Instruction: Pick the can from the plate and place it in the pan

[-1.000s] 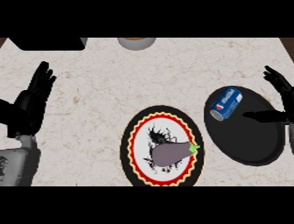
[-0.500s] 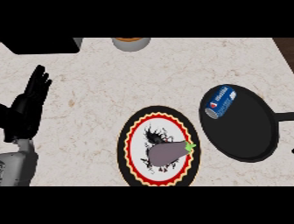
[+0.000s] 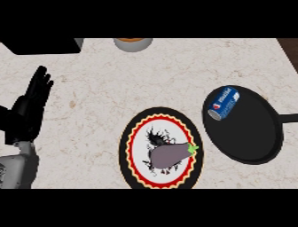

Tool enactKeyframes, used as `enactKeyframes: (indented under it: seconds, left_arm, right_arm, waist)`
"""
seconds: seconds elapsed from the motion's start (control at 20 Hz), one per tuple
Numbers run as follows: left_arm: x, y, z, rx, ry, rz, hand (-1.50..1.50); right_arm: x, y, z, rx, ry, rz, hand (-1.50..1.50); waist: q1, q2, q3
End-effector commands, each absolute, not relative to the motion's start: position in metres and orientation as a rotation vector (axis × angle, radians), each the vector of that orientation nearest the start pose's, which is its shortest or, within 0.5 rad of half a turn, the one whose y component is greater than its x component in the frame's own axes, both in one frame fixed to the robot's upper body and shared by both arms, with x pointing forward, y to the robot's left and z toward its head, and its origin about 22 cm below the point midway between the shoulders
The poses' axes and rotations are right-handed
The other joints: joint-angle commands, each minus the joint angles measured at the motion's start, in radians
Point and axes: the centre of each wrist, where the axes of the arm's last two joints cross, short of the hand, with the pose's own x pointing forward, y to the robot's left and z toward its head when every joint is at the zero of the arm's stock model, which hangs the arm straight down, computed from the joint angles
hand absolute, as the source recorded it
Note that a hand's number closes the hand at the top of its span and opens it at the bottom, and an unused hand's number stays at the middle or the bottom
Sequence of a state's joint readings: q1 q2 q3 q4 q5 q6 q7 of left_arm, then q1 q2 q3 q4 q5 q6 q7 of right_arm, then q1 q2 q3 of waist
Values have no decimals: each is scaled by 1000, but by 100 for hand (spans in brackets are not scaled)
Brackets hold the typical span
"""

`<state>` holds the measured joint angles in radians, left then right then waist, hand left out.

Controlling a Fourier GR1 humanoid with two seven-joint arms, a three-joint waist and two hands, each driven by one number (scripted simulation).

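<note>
The blue can (image 3: 223, 103) is seen lying on its side inside the black pan (image 3: 245, 125), at the upper left part near the rim, with the pan's handle pointing to the right. Just left of the pan, a purple eggplant (image 3: 170, 154) is carried by the patterned plate (image 3: 136, 142) on the marble bench (image 3: 139, 80). The left hand (image 3: 26, 111) is held at the bench's left edge with its fingers straight and spread, touching nothing; the right hand is not shown.
</note>
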<state>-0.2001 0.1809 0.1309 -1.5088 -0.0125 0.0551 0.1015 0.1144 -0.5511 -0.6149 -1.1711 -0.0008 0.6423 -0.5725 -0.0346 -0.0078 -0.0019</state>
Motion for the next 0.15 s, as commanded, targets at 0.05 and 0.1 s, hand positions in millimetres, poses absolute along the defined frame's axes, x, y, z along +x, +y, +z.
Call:
enactKeyframes:
  seconds: [0.05,0.1]
  left_arm:
    - [290,286,54,220,-1613,-49,0]
    - [296,279,51,207,-1613,-48,0]
  right_arm:
    - [104,-521,46,-157,-1753,325,-150]
    - [110,-516,43,-163,-1745,333,-150]
  waist:
    - [18,5,1]
    - [21,6,1]
